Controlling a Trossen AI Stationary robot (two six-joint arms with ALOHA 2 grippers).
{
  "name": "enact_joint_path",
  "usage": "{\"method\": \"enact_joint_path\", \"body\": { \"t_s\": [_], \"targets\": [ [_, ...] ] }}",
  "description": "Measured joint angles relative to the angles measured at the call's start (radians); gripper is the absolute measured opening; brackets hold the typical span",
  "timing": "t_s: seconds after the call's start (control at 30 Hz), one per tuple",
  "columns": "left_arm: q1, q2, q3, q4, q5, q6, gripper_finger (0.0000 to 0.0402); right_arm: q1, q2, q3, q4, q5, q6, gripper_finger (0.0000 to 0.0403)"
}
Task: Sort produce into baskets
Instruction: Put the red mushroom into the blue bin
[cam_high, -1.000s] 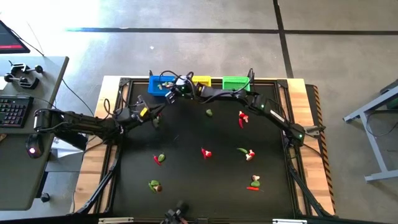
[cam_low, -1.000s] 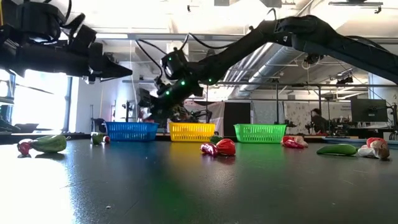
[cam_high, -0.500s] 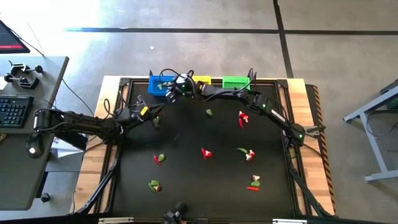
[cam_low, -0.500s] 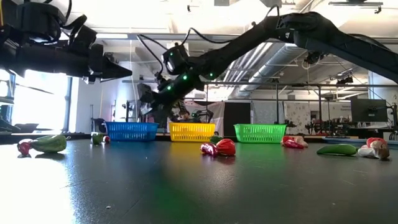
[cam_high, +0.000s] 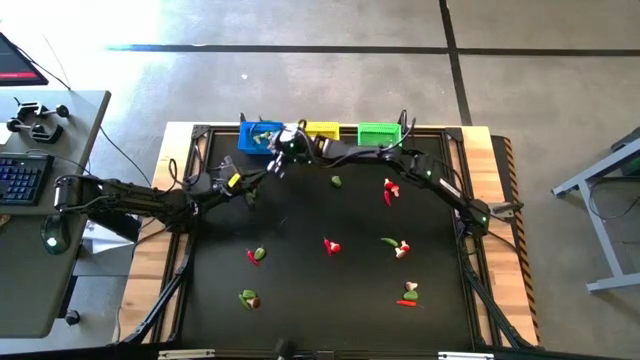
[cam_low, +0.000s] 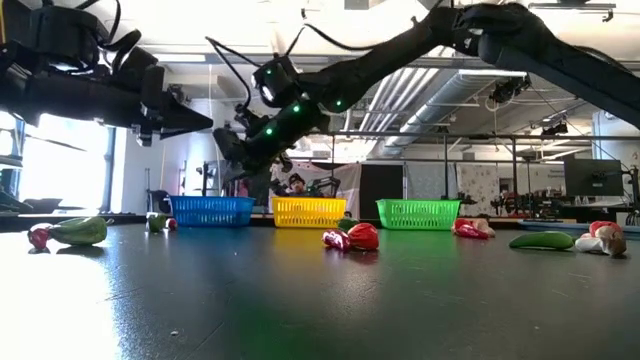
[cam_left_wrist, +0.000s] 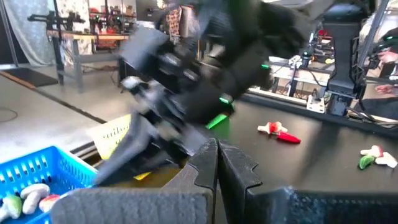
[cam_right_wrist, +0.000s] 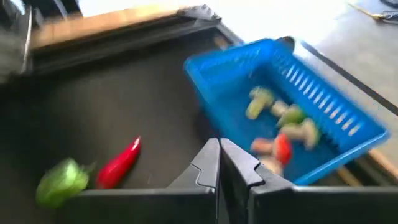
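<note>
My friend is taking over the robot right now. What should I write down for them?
Right gripper: fingers shut, empty, up beside the blue basket.
Left gripper: shut, empty, hovering left of centre.
Baskets: blue, yellow and green in a row at the far edge.
Done: a few pieces lie in the blue basket.
Left: produce lies scattered on the table, such as a red piece in the middle and a green one nearer the baskets. The yellow and green baskets are empty.

the desk (cam_low: 330, 300) top is black and smooth with a dull sheen, edged in pale wood (cam_high: 175, 160). the blue basket (cam_right_wrist: 323, 112) is glossy plastic mesh. floor (cam_high: 330, 80) is matt grey concrete.
</note>
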Motion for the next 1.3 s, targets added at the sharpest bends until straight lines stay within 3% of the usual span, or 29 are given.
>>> {"method": "enact_joint_path", "body": {
  "t_s": [0.17, 0.47, 0.7, 0.83, 1.1, 1.3],
  "targets": [
    [0.001, 0.0, 0.0, -0.002, 0.001, -0.009, 0.0, 0.005, -0.106, -0.185, 0.059, 0.046, 0.025, 0.0],
    [0.015, 0.0, 0.001, -0.01, 0.026, -0.011, 0.0, 0.038, -0.415, -0.803, 0.503, 0.029, 0.177, 0.0],
    [0.015, 0.0, 0.077, -0.253, 0.043, -0.012, 0.0, 0.134, -0.641, -1.18, 0.715, 0.111, 0.272, 0.0],
    [0.015, 0.0, 0.117, -0.333, 0.074, -0.011, 0.0, 0.204, -0.767, -1.333, 0.703, 0.203, 0.317, 0.0],
    [0.014, 0.0, 0.121, -0.339, 0.141, -0.004, 0.0, 0.309, -1.043, -1.55, 0.49, 0.42, 0.489, 0.0],
    [0.015, 0.0, 0.121, -0.339, 0.141, -0.003, 0.0, 0.333, -1.208, -1.649, 0.3, 0.493, 0.628, 0.0]
  ]
}}
